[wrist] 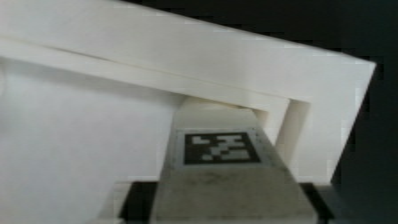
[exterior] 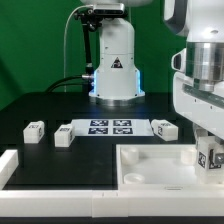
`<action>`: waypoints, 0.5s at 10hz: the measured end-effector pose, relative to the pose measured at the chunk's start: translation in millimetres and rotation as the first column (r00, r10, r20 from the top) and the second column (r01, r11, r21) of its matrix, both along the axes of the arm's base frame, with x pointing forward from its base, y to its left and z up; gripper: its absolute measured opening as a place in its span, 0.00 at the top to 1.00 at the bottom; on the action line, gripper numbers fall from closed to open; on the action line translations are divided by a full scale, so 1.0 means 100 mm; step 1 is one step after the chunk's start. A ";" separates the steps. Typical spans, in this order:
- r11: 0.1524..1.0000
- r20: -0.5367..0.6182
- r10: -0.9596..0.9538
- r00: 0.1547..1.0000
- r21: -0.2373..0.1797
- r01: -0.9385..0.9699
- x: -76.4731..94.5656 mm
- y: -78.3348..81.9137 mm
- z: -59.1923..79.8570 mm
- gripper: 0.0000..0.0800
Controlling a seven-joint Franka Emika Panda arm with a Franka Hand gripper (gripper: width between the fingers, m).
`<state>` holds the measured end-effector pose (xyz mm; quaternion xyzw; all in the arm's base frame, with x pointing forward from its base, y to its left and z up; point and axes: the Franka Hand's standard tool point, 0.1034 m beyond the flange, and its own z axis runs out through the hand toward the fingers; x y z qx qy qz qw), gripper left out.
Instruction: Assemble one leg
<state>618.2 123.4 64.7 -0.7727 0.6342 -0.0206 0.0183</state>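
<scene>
My gripper (exterior: 208, 148) is at the exterior view's right, opening around a leg (exterior: 211, 158), a small white block with a black-and-white tag. The leg is upright over the right corner of the large white tray-like piece (exterior: 150, 170). In the wrist view the leg (wrist: 221, 150) runs from between my dark fingers (wrist: 157, 198) to the tray's inner corner under its raised rim (wrist: 214, 60). I cannot tell whether the leg touches the tray. Three more legs lie on the table, two on the left (exterior: 36, 130) (exterior: 64, 135) and one behind the tray (exterior: 165, 127).
The marker board (exterior: 112, 127) lies flat at the middle of the black table. The arm's white base (exterior: 115, 65) stands behind it. A white L-shaped bracket (exterior: 8, 165) runs along the front left edge.
</scene>
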 end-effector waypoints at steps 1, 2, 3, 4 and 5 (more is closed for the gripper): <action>0.999 0.000 0.039 0.999 -0.002 -0.039 0.00 0.00 0.00 0.54; 0.997 0.001 0.075 0.997 -0.004 -0.075 0.00 0.00 0.00 0.31; 0.995 0.001 0.102 0.995 -0.006 -0.102 0.00 0.00 0.00 0.21; 0.973 -0.001 0.230 0.973 -0.015 -0.230 0.00 -0.01 0.00 0.19; 0.932 -0.003 0.361 0.933 -0.023 -0.361 0.00 -0.01 0.00 0.19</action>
